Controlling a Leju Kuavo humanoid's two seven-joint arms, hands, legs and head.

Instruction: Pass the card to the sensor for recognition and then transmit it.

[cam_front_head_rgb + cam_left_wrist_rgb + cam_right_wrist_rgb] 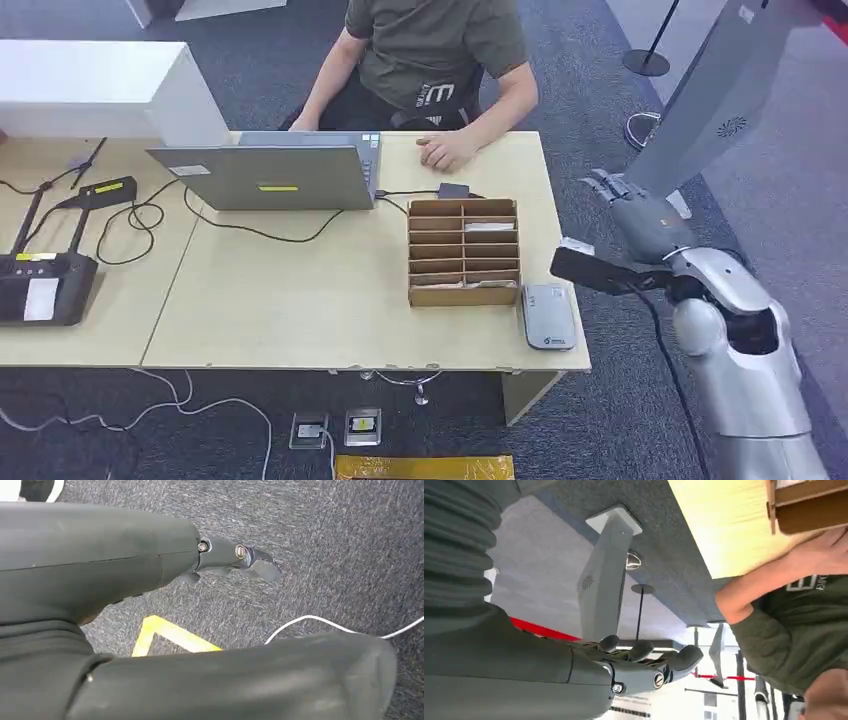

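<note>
A cardboard card box (pixel 463 252) with several slots stands on the table (pixel 300 300), and a white card (pixel 489 227) lies in one of its upper slots. Just right of the box, near the table's right corner, lies the grey sensor (pixel 548 316). My right hand (pixel 625 205) is raised beside the table's right edge, off the tabletop, fingers stretched out and holding nothing; its fingers (pixel 649 657) are apart in the right wrist view, where a corner of the card box (pixel 809 505) also appears. My left hand (pixel 235 560) hangs over the carpet, holding nothing.
A person (pixel 435 50) sits across the table, one hand (pixel 447 150) resting on it beside an open laptop (pixel 270 175). A black device (pixel 40 285) and cables lie at the left. A grey sign stand (pixel 715 95) rises just behind my right hand.
</note>
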